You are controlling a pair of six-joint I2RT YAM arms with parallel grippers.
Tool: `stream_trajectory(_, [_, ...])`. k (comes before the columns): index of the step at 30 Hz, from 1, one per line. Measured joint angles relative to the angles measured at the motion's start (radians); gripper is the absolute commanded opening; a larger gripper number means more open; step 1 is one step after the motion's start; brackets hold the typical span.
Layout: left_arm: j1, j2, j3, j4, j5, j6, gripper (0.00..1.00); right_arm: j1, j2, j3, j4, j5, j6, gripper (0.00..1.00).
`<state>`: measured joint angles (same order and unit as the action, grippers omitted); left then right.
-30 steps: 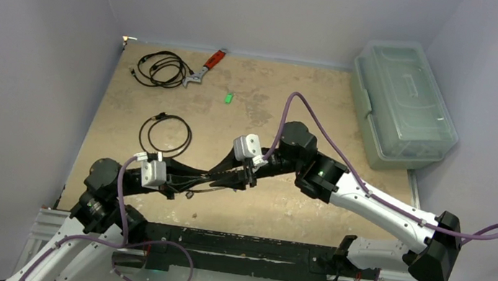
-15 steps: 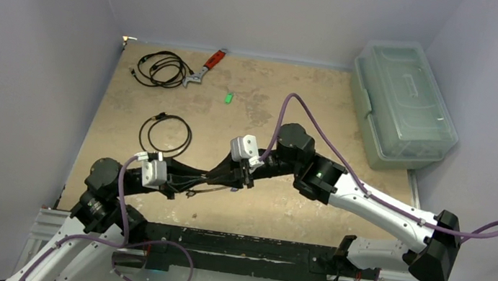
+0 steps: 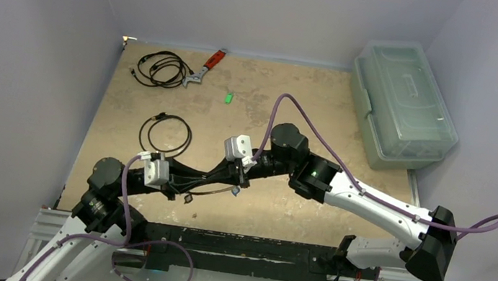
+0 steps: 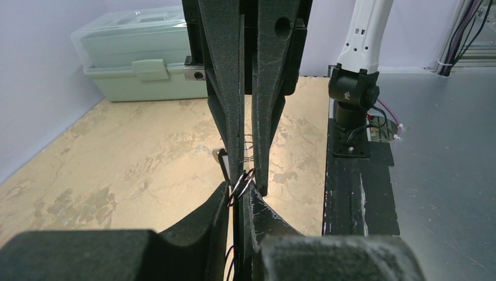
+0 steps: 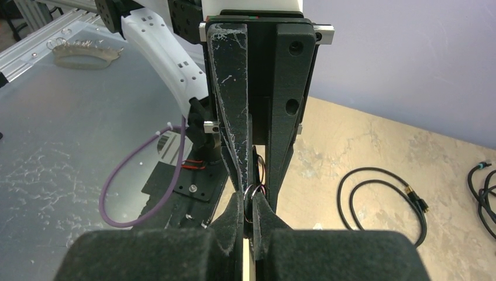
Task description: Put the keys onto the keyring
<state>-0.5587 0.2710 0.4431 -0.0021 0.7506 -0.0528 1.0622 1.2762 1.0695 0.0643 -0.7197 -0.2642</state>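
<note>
The keyring [image 3: 212, 192] is a thin grey wire loop held up between the two grippers, which meet tip to tip above the table's near middle. My left gripper [image 3: 210, 179] is shut on the keyring [image 4: 245, 181]. My right gripper [image 3: 228, 176] is also shut on the keyring [image 5: 255, 191], with its pads pressed together around the wire. Small bits [image 3: 236, 192] dangle from the loop, too small to identify. One of the keys, with a green tag [image 3: 228, 97], lies alone on the table further back. In the left wrist view the right gripper's fingers [image 4: 231, 105] come down from above onto my left gripper [image 4: 240, 191].
Two coiled black cables [image 3: 163, 69] [image 3: 165, 134] lie at the left, and a red-handled wrench [image 3: 206, 67] is at the back. A translucent lidded box [image 3: 404, 103] stands at the right edge. The black base rail [image 3: 239, 245] runs along the near edge.
My right gripper has closed on the keyring, and its arm has shifted slightly left and nearer. A small bit now hangs below the meeting fingertips. The left arm has barely moved.
</note>
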Motion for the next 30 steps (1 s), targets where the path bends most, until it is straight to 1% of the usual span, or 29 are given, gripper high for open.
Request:
stream_trajectory(6, [0.0,-0.001,0.0,0.002,0.002,0.0,0.0,0.0,-0.005,0.0,-0.003,-0.005,-0.01,0.0])
stream_trajectory(13, [0.0,-0.029,-0.029,0.05,0.024,-0.011,0.0,0.005,-0.01,0.0,-0.006,-0.021,-0.01,0.0])
stream_trajectory(17, [-0.003,-0.055,-0.047,0.066,0.04,-0.014,0.0,0.009,-0.01,0.013,-0.043,-0.035,-0.018,0.0])
stream_trajectory(20, [-0.007,-0.062,-0.049,0.072,0.056,-0.014,0.14,0.011,-0.008,0.03,-0.075,-0.055,-0.028,0.0])
stream_trajectory(23, [-0.01,-0.062,-0.049,0.076,0.064,-0.011,0.24,0.01,0.0,0.06,-0.122,-0.072,-0.037,0.0])
stream_trajectory(27, [-0.011,-0.062,-0.048,0.061,0.068,0.0,0.31,0.005,0.007,0.074,-0.176,-0.104,-0.045,0.0])
stream_trajectory(30, [-0.011,-0.061,-0.04,0.017,0.069,0.021,0.33,0.004,0.017,0.074,-0.195,-0.117,-0.048,0.0])
